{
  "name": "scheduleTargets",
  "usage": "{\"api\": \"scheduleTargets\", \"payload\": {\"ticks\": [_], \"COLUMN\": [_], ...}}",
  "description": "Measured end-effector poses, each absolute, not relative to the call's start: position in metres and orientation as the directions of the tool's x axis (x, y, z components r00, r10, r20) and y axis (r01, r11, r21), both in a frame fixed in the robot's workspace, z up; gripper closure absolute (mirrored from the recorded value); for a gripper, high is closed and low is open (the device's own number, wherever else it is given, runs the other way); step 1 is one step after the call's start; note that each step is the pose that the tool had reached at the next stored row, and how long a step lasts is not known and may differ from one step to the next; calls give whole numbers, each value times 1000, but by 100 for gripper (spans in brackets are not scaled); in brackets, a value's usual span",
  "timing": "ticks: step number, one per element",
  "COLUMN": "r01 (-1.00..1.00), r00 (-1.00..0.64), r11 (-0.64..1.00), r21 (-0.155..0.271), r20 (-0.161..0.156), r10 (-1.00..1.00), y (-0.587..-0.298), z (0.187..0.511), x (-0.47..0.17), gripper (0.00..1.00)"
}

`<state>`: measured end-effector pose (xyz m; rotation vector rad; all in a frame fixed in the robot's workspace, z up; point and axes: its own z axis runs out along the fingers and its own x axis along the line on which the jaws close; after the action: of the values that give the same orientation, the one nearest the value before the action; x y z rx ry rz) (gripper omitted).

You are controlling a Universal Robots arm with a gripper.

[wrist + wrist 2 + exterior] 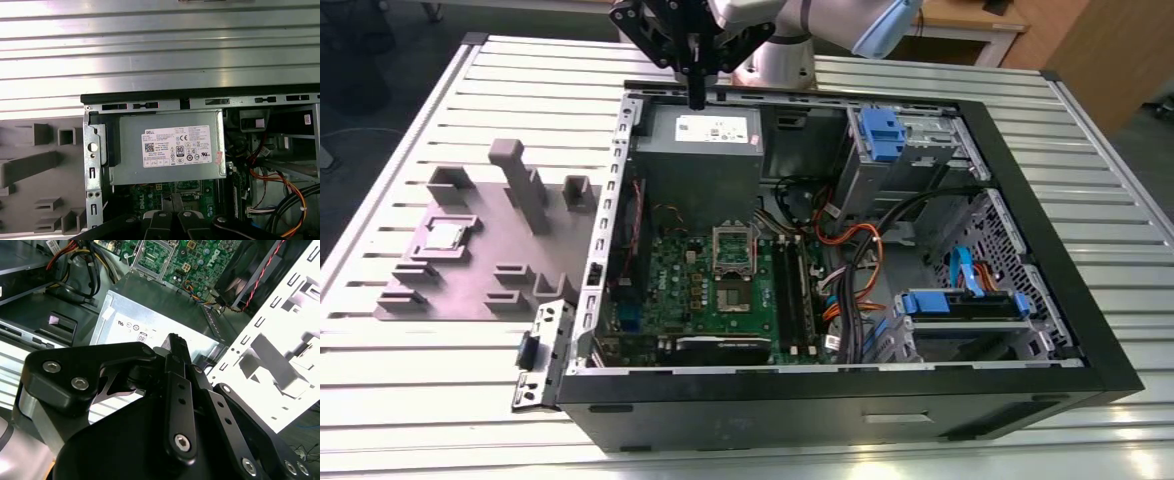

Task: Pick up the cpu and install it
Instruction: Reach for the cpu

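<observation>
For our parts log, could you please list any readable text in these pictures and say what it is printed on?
White label on the grey metal power supply box, in the first wrist view: "DELL" and "80"; fine print too small to quote reliably.
Small silvery square cpu on the grey plastic tray, in the exterior view: no legible marking.

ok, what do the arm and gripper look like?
Arm: silver-grey round segments with a pale blue joint cap. Gripper: matte black, built of angular linkage bars pinned with silver hex-socket screws, narrowing to a slim tip. No cables or markings visible on either.
</observation>
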<state>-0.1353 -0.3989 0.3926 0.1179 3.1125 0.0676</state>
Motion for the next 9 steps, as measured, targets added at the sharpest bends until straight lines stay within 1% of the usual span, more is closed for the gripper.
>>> {"api": "scheduleTargets", "payload": {"ticks": [9], "r01": [75], "r00": [-997], "r11": [996], "r21": [44], "r20": [-24], "r10": [76], "y": [-399], "z": [393], "x": [-136], "gripper": [89]}}
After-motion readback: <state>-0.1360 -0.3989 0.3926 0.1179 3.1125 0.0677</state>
